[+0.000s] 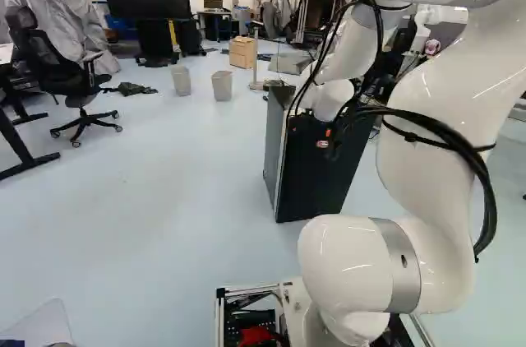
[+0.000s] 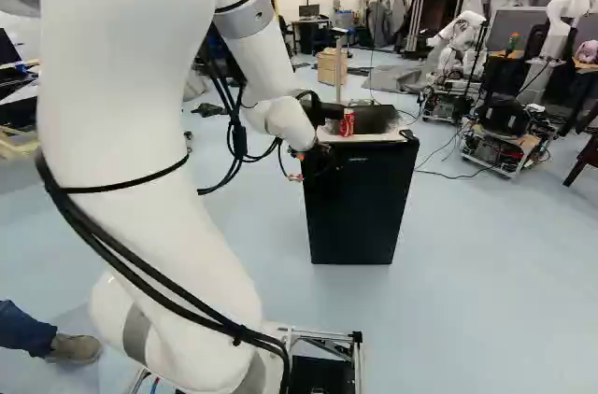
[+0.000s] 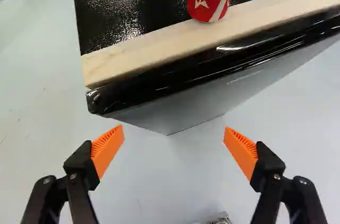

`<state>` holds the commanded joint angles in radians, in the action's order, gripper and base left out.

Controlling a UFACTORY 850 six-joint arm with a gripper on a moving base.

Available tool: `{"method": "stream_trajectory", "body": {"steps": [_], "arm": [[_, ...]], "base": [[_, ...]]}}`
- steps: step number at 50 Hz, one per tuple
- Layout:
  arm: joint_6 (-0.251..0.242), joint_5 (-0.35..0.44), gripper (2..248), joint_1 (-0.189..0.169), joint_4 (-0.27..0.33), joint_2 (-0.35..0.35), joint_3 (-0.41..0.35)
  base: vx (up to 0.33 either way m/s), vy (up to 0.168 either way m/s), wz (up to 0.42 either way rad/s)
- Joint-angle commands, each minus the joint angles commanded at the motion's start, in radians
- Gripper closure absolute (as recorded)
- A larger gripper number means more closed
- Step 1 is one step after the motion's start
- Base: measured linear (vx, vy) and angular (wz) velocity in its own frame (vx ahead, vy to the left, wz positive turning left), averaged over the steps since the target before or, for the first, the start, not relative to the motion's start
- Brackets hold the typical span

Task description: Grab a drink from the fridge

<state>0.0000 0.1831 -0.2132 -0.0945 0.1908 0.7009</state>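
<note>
**Gripper wide open, can standing on top of the fridge**

So the gripper [image 2: 320, 159] is spread wide, with its orange pads [image 3: 108, 149] well apart and nothing clamped between them. In the wrist view both fingers look clear of the fridge [image 2: 360, 198], whose top front edge is just ahead of them. The drink is a red can [image 2: 347, 122], upright on the fridge top at the pale strip [image 3: 159, 49] along the front edge. The can sits ahead of the fingers, beyond that edge, not between them.

Hard-to-see stuff: the wrist view only gets the lower part of the can, the rest is cut off. Some small metallic bit [image 3: 217, 218] pokes in down between the fingers' bases, cropped too much to say what it is. In the right base view the gripper is dark against the fridge's dark front, so its shape is tough to pick out. The fridge's inside is hidden behind that front.

View differences: the right base view shows the whole can, while in the left one the arm [image 1: 444, 92] blocks the fridge top. The left one has the office chair [image 1: 62, 67] and two bins [image 1: 222, 85]; the right one has another robot [image 2: 460, 35] beyond the fridge.
</note>
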Motion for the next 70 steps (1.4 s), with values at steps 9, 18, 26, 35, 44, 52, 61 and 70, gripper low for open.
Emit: {"method": "stream_trajectory", "body": {"steps": [9,18,26,35,44,52,61,70], "arm": [[0.000,0.000,3,0.006,0.000,0.014,0.017],[0.000,0.000,3,0.010,0.000,0.030,0.034],[0.000,0.000,3,0.012,0.000,0.041,0.048],[0.000,0.000,3,0.013,0.000,0.046,0.054],[0.000,0.000,3,0.011,0.000,0.032,0.038],[0.000,0.000,3,0.006,0.000,0.002,0.002],[0.000,0.003,3,-0.001,0.000,-0.037,-0.043],[0.000,0.048,3,-0.006,0.000,-0.079,-0.089]], "base": [[0.000,0.000,0.000],[0.000,0.000,0.000],[0.000,0.000,0.000],[0.000,0.000,0.000],[0.000,0.000,0.000],[0.000,0.000,0.000],[0.000,0.000,0.000],[0.000,0.000,0.000]]}}
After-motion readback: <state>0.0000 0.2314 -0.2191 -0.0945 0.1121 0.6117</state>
